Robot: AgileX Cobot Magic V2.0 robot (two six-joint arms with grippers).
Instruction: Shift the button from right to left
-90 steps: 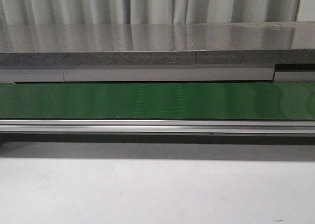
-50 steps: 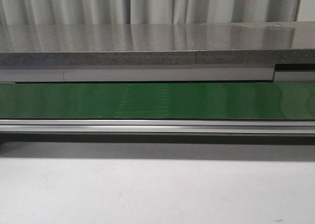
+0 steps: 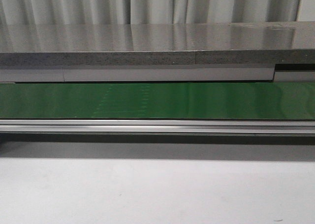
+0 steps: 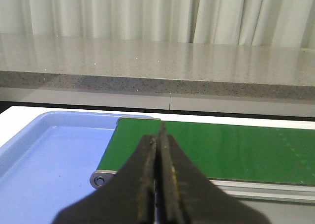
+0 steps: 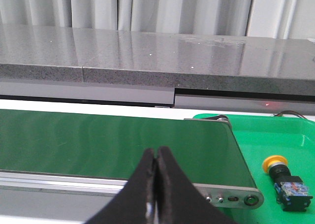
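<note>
1 button point(image 5: 285, 178) in green tray point(image 5: 295, 135), 2 grippers, left point(image 4: 158, 140) & right point(image 5: 156, 161), fingers pressed together

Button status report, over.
Left gripper shut, empty. Right gripper shut, empty. Button lying in green tray, untouched. Nothing blocking it.

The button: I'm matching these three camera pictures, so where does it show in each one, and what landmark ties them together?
Front view: the button is not in the picture.
Left wrist view: not in the picture either.
Right wrist view: the button lies on its side in the green tray, just past the belt's end roller.
Shared landmark: the green conveyor belt appears in all three views.
</note>
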